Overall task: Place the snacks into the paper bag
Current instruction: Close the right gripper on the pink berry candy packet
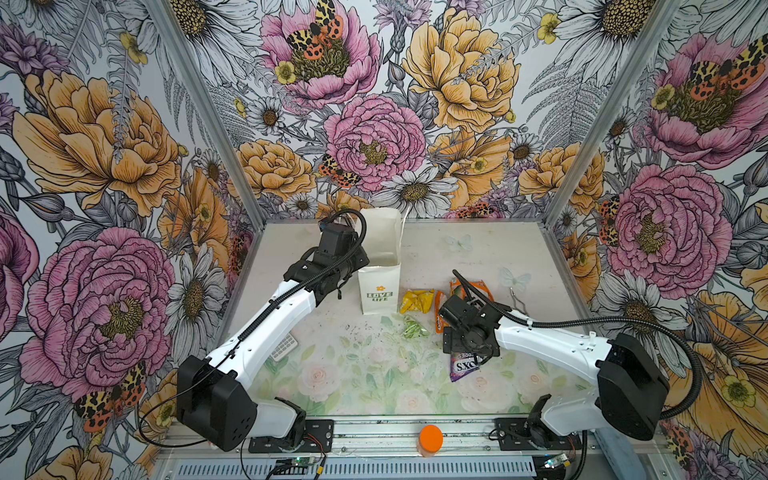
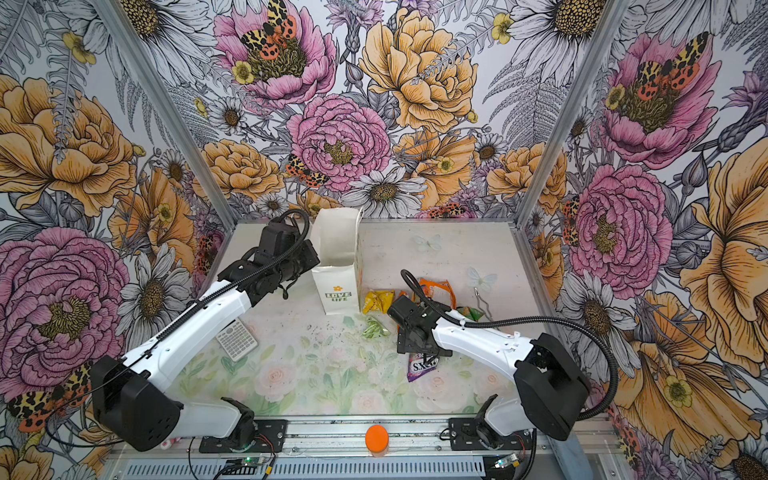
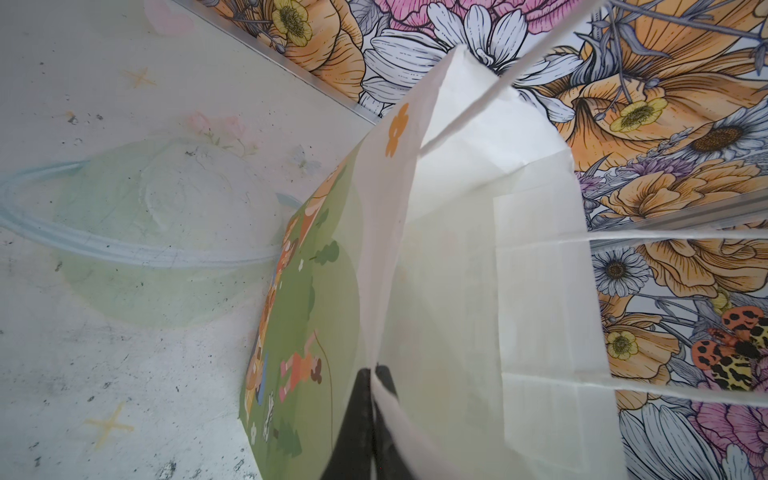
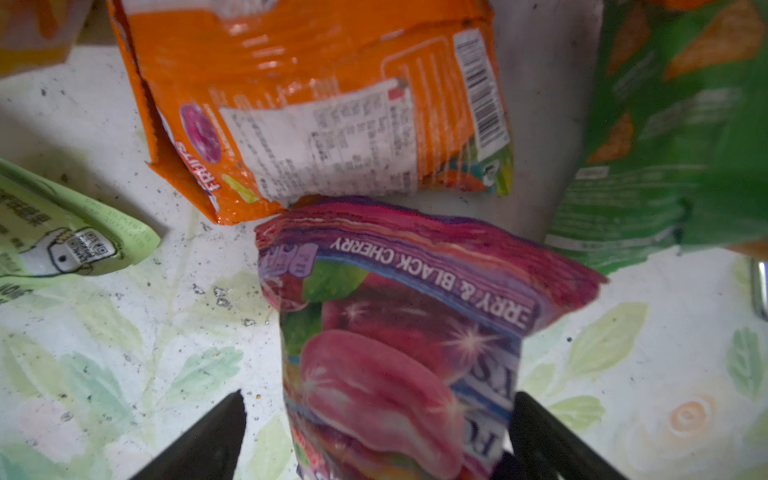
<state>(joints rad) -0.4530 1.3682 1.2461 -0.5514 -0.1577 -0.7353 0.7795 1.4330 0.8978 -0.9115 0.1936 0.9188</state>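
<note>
left gripper [image 3: 374, 376] pinching paper bag [image 1: 380, 291] rim | right gripper [image 4: 379, 401] spread wide astride purple packet [image 4: 415, 299] | packet's base cut off

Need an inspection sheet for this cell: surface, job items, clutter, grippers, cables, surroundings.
Surface: flower-print table, speckled with dark grime.
Job's things: paper bag upright, top open. Yellow packet, pale green packet, orange packet, purple packet and bright green packet all lie outside it.
Clutter: calculator beneath the left arm; orange-lidded jar on the front rail; thin metal tool.
Grippers: left gripper shut on the bag's rim; right gripper open, straddling the purple packet.
Cables: black hose along each arm, nothing snagged.
Surroundings: flower-wallpaper walls on three sides.
</note>
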